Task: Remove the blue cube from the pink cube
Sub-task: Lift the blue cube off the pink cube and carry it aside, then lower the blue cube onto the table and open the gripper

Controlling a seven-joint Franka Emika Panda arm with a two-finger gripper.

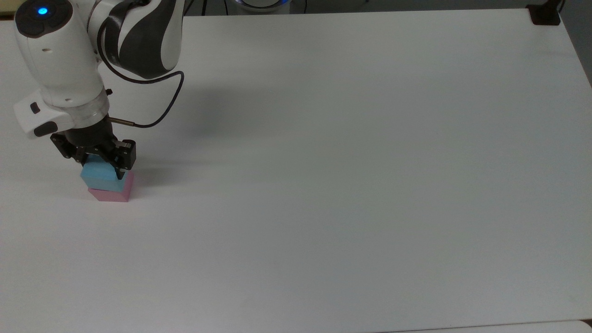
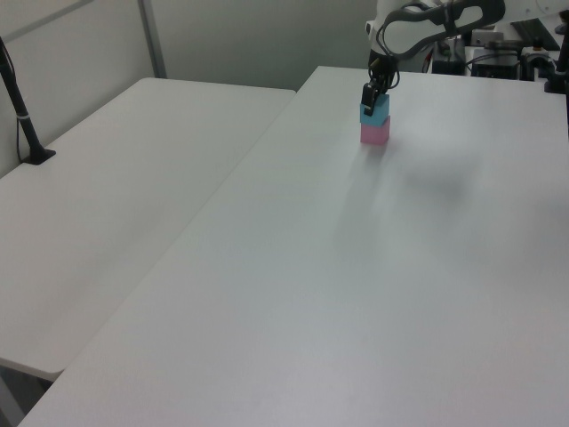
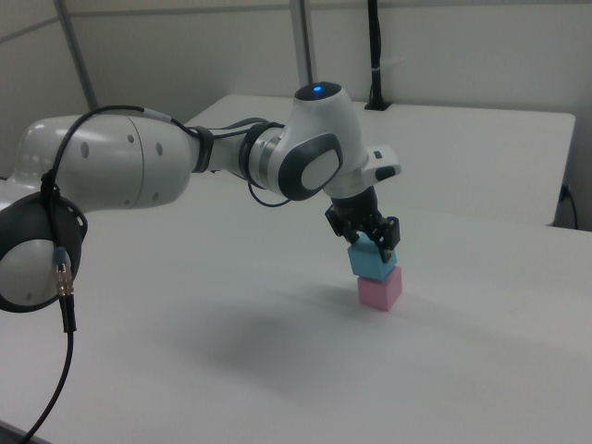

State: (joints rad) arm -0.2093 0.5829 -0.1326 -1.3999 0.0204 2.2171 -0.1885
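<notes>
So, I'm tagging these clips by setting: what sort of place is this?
Probably a robotics lab: a white robot arm at plain white tables, working on a light blue matte cube stacked on a pale pink matte cube, with grey partition walls behind.
</notes>
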